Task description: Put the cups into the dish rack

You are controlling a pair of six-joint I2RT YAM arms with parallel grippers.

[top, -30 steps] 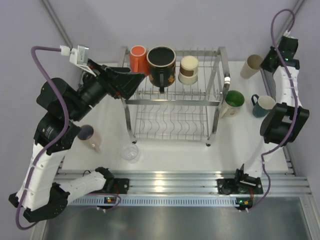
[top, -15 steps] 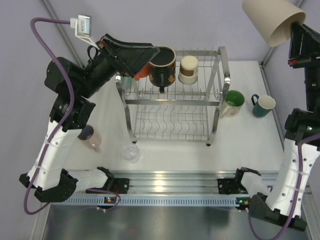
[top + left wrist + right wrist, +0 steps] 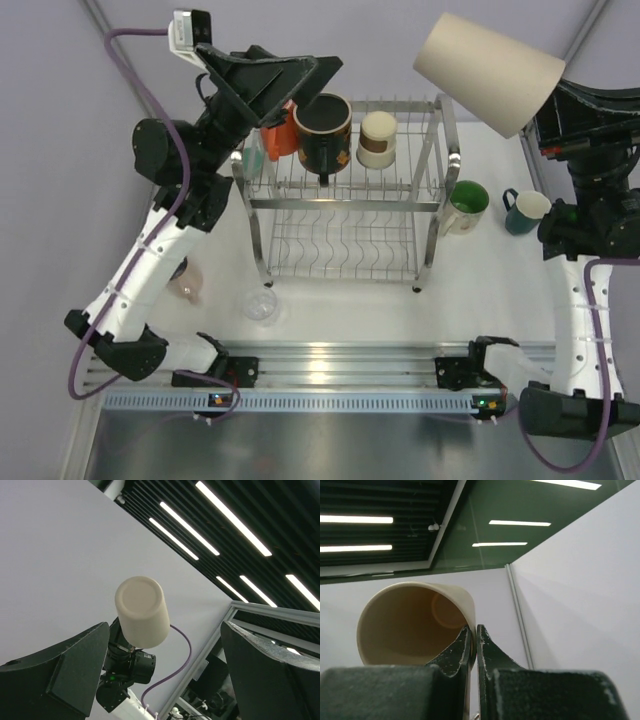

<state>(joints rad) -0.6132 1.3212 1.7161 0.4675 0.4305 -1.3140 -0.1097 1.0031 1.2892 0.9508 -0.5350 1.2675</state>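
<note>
Tapering smooth matte beige cup (image 3: 490,72)

The left arm (image 3: 150,262) and right arm (image 3: 575,310) share white shells, black joints and purple cables (image 3: 135,32).

The top external camera sits high above and behind the arm bases (image 3: 480,362), looking steeply down on the whole worktop (image 3: 340,300), with the dish rack (image 3: 350,190) mid-frame. The left wrist camera is tipped upward, facing the wall (image 3: 60,555) and ceiling lights (image 3: 235,525) between the widely spread fingers (image 3: 60,680) of the left end effector (image 3: 165,627). From well apart it sees the closed base of the tall beige cup (image 3: 142,612). The right wrist camera also faces up, right against that cup's rim, looking into its mouth past the pinched right end effector (image 3: 474,630). All three views share this cup; both wrist views share the ceiling lights
</note>
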